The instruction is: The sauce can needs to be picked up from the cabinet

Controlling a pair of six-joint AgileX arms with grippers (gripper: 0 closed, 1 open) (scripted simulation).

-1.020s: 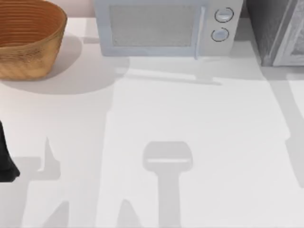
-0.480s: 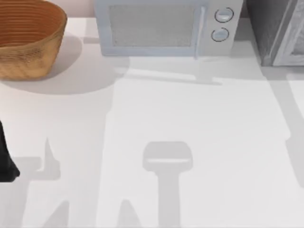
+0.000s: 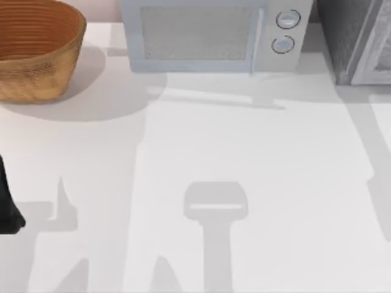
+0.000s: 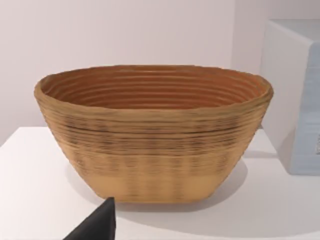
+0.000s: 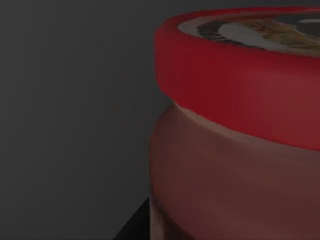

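Gripper state first: on neither arm can I tell whether the tool is spread or pressed together.

From the top view, my left arm point(image 3: 8, 204) is a dark shape cut off at the left edge of the frame, low down over the white table point(image 3: 244, 152). A woven basket point(image 3: 38, 49) sits in the upper left corner, partly cropped. A light grey microwave point(image 3: 211, 35) with two round knobs stands along the top middle. At the upper right corner I see the cabinet point(image 3: 348, 36), dark grey and speckled with a pale framed door panel, cut off by the frame's top and right edges. Long grey shadows lie across the table.

From the left wrist view, the basket point(image 4: 155, 140) faces me square on, ribbed inside and empty as far as I can see into it. The microwave's pale side point(image 4: 295, 95) is at the right edge. A dark wedge at the bottom edge, left of centre, is part of my left gripper point(image 4: 97, 226); too little of it shows to read.

From the right wrist view, the picture is dim. The sauce can point(image 5: 240, 150) sits very close at the right, upright, with its red top rim in the upper right and the duller label body below, both cropped. Behind it is a dark grey wall, the cabinet's interior point(image 5: 70, 110). A dark sliver at the bottom edge beside the can I cannot identify, and I cannot tell whether anything touches the can.
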